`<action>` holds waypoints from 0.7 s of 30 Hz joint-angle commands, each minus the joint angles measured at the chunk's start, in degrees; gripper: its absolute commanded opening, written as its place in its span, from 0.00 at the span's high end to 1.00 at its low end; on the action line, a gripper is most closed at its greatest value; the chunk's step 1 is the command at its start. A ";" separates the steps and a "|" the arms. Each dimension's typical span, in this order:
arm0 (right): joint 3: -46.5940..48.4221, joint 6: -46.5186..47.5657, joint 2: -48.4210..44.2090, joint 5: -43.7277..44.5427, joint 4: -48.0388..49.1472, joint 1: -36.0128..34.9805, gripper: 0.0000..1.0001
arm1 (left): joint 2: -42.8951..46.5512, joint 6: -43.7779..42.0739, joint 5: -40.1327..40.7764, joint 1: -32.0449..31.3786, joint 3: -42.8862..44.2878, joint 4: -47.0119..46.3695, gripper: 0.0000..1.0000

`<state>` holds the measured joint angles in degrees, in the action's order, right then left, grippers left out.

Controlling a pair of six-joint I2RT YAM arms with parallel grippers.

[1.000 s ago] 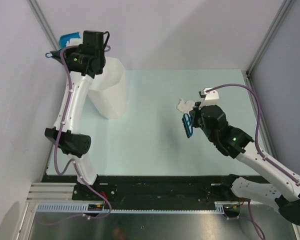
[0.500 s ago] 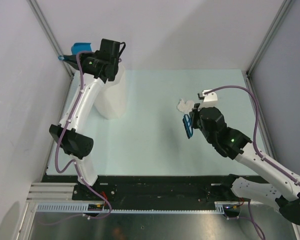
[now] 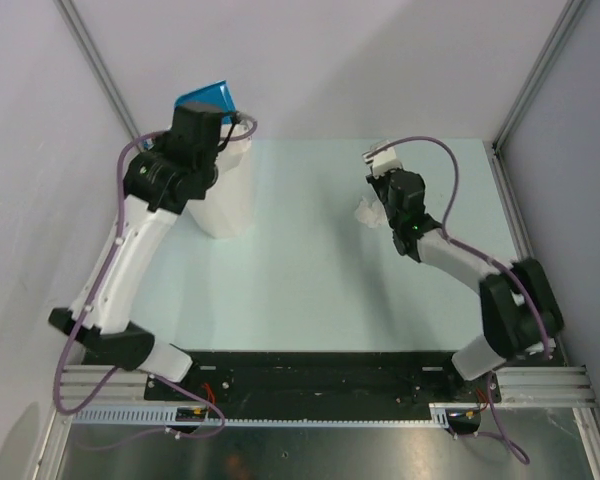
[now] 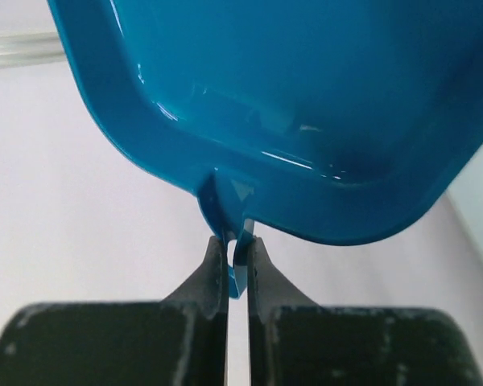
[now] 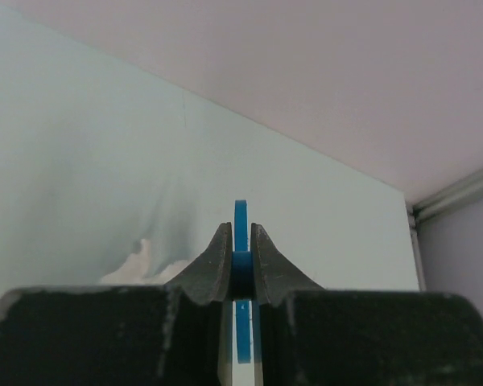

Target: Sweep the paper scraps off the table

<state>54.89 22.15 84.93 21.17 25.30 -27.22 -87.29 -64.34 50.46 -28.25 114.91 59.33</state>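
The right gripper clamps a thin blue tool; only its flat edge shows. The paper scraps form one crumpled white cluster, partly hidden by that wrist, with no clear long axis. They lie on the matte mint table, right of centre. The left gripper pinches the tab of the glossy blue dustpan above the faceted white bin.

Overhead on table, two close wrist views

No legible text or markings.
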 commanded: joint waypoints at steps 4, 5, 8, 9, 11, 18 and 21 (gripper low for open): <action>13.72 17.83 19.82 -10.71 8.90 1.91 1.00 | 15.19 22.58 -20.64 -0.40 -19.17 -0.18 1.00; 14.79 18.19 21.49 -12.36 6.54 1.82 1.00 | 16.61 23.63 -21.62 -0.40 -21.64 -0.18 1.00; 16.65 21.87 26.07 -13.44 -1.27 -1.06 1.00 | 23.11 26.89 -24.60 -0.93 -31.48 -0.09 1.00; 16.65 22.32 26.43 -12.83 -3.13 -2.30 1.00 | 26.26 28.11 -25.66 -1.02 -35.94 -0.01 1.00; 16.39 20.49 25.73 -11.24 -8.23 -5.54 1.00 | 28.82 29.35 -28.73 -1.11 -41.66 0.34 1.00; 13.75 9.68 15.99 -12.91 -22.12 -15.82 1.00 | 32.79 32.17 -36.91 -2.07 -56.36 0.52 1.00; 13.40 3.88 10.45 -9.75 -24.41 -18.56 1.00 | 31.65 33.13 -36.57 -5.40 -60.85 0.52 1.00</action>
<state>68.20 35.05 104.16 9.82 6.57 -42.35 -55.00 -34.59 18.17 -30.30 58.35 60.62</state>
